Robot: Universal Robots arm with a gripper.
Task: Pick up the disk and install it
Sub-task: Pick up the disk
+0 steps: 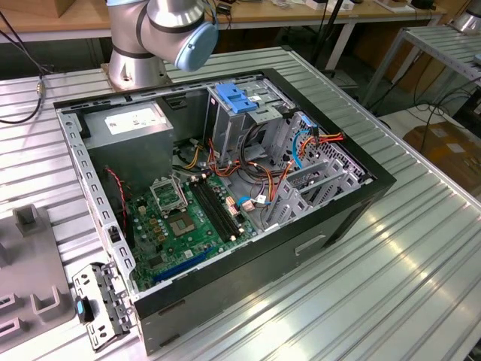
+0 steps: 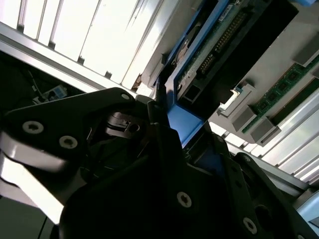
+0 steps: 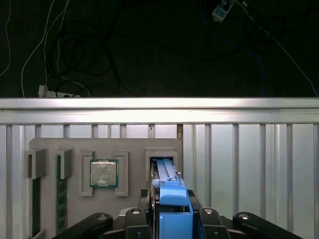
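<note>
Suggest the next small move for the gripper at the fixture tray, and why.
Probably a short, straight pull out along the slot, no tilt. In both wrist views the gripper looks closed on the disk's blue rail, and in the first wrist view the disk's far end sits in its slot of the grey fixture tray, beside the CPU.

Rectangular hard drive with blue plastic side rails stands on edge, far end in grey plastic holder's slot. Its green circuit-board face is exposed.
</note>
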